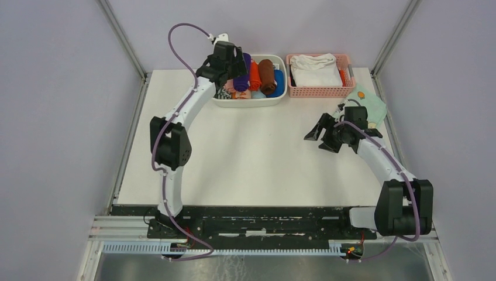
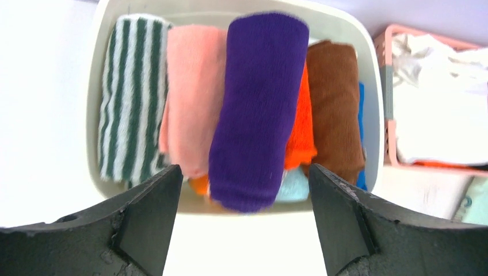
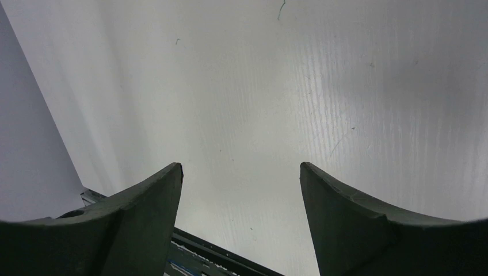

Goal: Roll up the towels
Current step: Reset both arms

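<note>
The deep purple towel (image 2: 259,109) is rolled and lies on top of other rolls in a white bin (image 2: 368,75) at the back of the table. The salmon-pink towel (image 2: 193,98) is rolled and lies beside it on its left. My left gripper (image 2: 244,171) hovers over the bin's near rim, open wide and empty, with the purple roll just beyond its tips. In the top view the left gripper (image 1: 234,67) covers part of the bin and the purple roll (image 1: 245,79) shows beside it. My right gripper (image 1: 319,136) is open and empty over bare table (image 3: 240,167).
The bin also holds a green-and-white striped roll (image 2: 129,98), an orange roll (image 2: 302,132) and a brown roll (image 2: 336,109). A pink basket (image 1: 319,89) with a white folded cloth (image 1: 316,70) stands to its right. A mint-green cloth (image 1: 371,108) lies at the table's right edge.
</note>
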{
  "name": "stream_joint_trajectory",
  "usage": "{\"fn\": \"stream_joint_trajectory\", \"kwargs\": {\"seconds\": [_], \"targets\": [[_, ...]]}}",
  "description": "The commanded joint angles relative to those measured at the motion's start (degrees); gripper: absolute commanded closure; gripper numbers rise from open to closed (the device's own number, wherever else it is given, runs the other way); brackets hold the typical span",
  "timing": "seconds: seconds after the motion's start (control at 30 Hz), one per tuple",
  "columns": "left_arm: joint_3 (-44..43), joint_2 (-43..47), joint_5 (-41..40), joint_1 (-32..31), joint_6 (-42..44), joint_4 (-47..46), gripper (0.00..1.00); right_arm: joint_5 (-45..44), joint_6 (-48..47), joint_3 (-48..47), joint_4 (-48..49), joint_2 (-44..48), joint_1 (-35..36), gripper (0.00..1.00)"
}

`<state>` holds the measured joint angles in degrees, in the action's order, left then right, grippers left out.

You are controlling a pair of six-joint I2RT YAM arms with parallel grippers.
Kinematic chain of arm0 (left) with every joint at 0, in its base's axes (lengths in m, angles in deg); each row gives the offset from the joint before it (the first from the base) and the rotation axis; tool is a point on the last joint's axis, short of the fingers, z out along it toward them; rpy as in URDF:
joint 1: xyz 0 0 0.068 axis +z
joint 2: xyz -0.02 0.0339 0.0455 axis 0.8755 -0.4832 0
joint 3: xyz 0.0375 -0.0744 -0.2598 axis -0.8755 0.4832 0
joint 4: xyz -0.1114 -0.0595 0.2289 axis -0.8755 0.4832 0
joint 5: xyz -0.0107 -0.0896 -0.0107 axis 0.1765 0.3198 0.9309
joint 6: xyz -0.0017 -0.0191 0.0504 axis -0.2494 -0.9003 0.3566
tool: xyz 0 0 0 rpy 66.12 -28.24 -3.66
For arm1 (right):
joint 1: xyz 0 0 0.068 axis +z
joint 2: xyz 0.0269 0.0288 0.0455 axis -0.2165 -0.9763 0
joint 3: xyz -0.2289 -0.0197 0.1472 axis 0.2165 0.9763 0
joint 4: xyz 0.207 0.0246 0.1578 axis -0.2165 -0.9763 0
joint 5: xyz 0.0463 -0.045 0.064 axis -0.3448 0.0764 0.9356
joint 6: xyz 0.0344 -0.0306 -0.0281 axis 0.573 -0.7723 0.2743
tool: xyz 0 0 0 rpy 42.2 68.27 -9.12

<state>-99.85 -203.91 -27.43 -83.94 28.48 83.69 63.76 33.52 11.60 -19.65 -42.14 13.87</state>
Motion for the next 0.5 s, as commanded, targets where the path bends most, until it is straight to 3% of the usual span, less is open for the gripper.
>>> {"fn": "stream_joint_trajectory", "kwargs": {"seconds": [0.0,0.27,0.47], "targets": [[9.37,14.29,1.20,0.41,-0.32,-2.98,0.12,-2.24,-4.05,-5.18,-3.58,5.16,-0.38,0.17],[44.07,46.48,-7.51,1.79,3.24,-5.31,0.01,-5.59,-7.66,-7.87,-7.21,9.68,-0.40,0.10],[60.32,68.64,-11.31,1.94,5.54,-3.36,0.01,-9.86,-8.92,-9.09,-9.17,13.58,-0.49,0.00]]}}
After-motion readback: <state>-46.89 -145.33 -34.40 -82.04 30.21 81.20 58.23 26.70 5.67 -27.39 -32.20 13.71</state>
